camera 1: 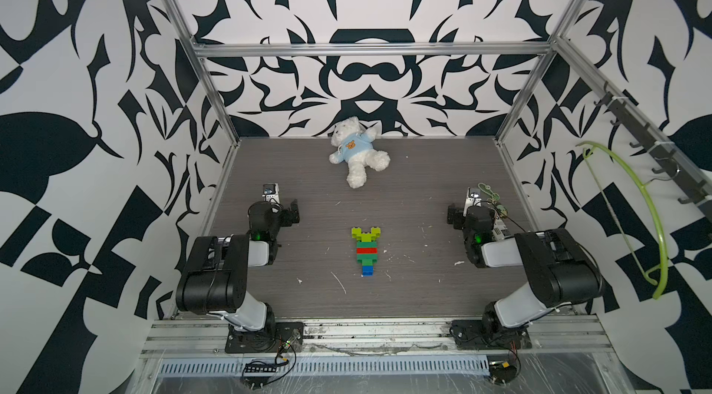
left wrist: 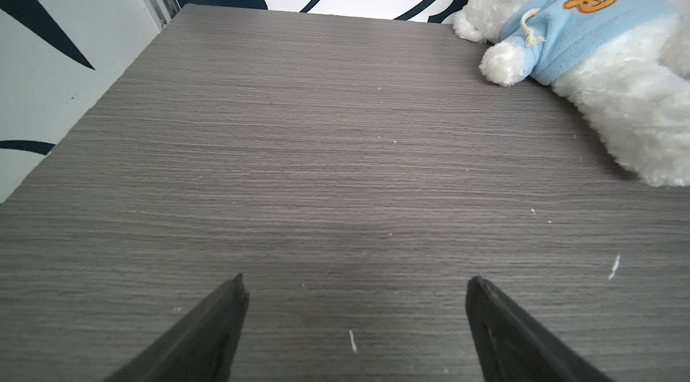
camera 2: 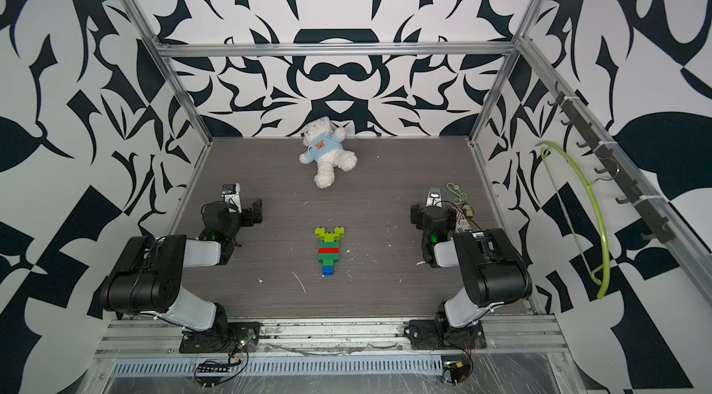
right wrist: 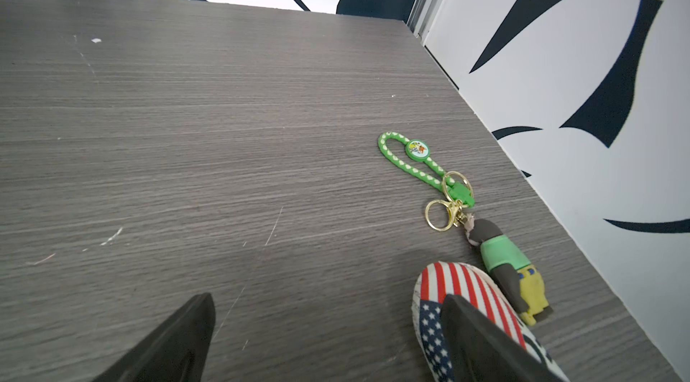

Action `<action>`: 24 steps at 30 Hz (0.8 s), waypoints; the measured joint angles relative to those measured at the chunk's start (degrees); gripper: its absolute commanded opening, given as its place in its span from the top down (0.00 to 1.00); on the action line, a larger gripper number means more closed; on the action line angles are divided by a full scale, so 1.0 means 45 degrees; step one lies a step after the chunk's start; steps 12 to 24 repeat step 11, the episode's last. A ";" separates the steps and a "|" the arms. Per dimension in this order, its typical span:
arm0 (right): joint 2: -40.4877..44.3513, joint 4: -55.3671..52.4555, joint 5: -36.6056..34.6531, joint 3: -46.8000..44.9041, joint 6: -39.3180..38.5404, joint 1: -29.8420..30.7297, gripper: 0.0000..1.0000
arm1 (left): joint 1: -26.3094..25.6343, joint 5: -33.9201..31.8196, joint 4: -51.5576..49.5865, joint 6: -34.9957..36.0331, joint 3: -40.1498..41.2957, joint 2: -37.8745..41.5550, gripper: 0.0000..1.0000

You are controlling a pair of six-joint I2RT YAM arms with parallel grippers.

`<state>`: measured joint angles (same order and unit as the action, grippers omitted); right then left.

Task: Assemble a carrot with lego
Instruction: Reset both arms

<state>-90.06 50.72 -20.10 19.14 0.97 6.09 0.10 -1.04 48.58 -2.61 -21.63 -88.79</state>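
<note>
The carrot lies flat in the middle of the grey table, its lego bricks joined: a forked lime-green top points to the back, then come dark green and red bands, and a small blue tip at the front. My left gripper hovers to the carrot's left and is open, with only bare table between its fingers. To the carrot's right my right gripper is open too and holds nothing. Both stand well apart from the carrot. Neither wrist view shows the carrot.
A white teddy bear in a blue shirt lies at the back middle. A green keychain and a stars-and-stripes item lie by the right wall, close under my right gripper. A green hanger hangs on the right wall.
</note>
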 measured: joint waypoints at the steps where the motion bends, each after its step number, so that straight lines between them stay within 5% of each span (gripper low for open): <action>1: 0.0000 -0.0015 0.0005 0.0000 0.0019 0.0000 0.00 | 0.0000 0.0005 0.0000 0.0000 0.0000 0.0000 0.01; 24: 0.0000 -0.0068 0.0049 0.0000 0.0034 0.0000 0.00 | 0.0000 0.0005 -0.0034 0.0000 -0.0049 0.0000 0.01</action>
